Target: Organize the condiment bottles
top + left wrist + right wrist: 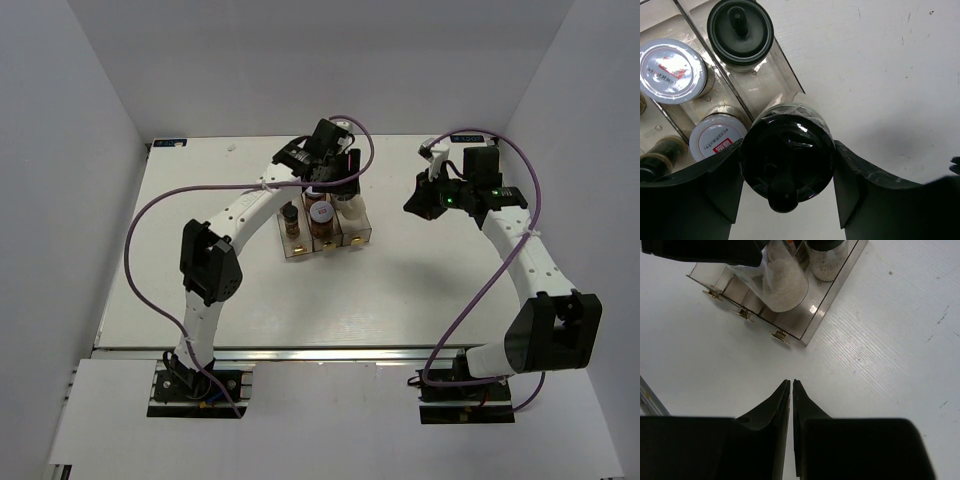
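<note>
Left wrist: left jaws clamped on dark-capped white jar (787, 155); right jaws almost touching, empty.

L end effector (341, 192) at white jar (347, 209) by tray's (362, 241) near end.

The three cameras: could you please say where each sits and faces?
Top external: above and behind the bases, looking down at the table; left arm, right arm show.
Left wrist: looks down on the dark-capped bottle in the left gripper, at the tray.
Right wrist: faces the tray across the table; right gripper shut in front.
Both wrist views share tray and held bottle.
</note>
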Robot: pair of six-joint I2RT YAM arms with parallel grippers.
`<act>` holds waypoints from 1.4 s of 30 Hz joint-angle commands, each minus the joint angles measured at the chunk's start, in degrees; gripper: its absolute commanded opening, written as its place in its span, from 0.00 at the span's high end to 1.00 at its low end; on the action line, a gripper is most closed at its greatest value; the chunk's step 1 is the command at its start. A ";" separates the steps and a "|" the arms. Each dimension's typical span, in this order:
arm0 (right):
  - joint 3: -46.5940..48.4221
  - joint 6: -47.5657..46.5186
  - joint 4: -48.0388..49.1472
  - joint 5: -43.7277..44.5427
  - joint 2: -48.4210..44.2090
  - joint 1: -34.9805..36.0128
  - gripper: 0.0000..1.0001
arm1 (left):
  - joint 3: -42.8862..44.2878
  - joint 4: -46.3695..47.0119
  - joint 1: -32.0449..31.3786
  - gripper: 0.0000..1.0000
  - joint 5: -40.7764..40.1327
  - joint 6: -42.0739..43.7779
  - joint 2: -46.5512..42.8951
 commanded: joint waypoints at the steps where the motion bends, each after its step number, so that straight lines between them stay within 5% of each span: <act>1: -0.54 0.78 2.23 -0.20 -1.63 -0.26 0.88 | 3.98 3.63 -0.63 1.00 0.53 0.66 -0.99; 29: -1.94 0.52 2.85 -0.02 -0.75 -0.96 0.88 | 2.67 3.80 -3.09 1.00 -7.11 7.08 8.07; 32: -2.03 0.43 2.85 -0.02 -0.75 -1.05 0.87 | 2.31 3.72 -3.09 0.92 -7.02 7.35 8.68; 37: -2.21 0.43 2.85 -0.11 -0.84 -1.14 0.85 | 2.40 3.63 -3.27 0.56 -7.20 7.43 9.39; 42: -2.47 0.25 2.76 -0.19 -1.02 -1.23 0.79 | 2.40 3.28 -3.44 0.32 -7.38 7.43 9.56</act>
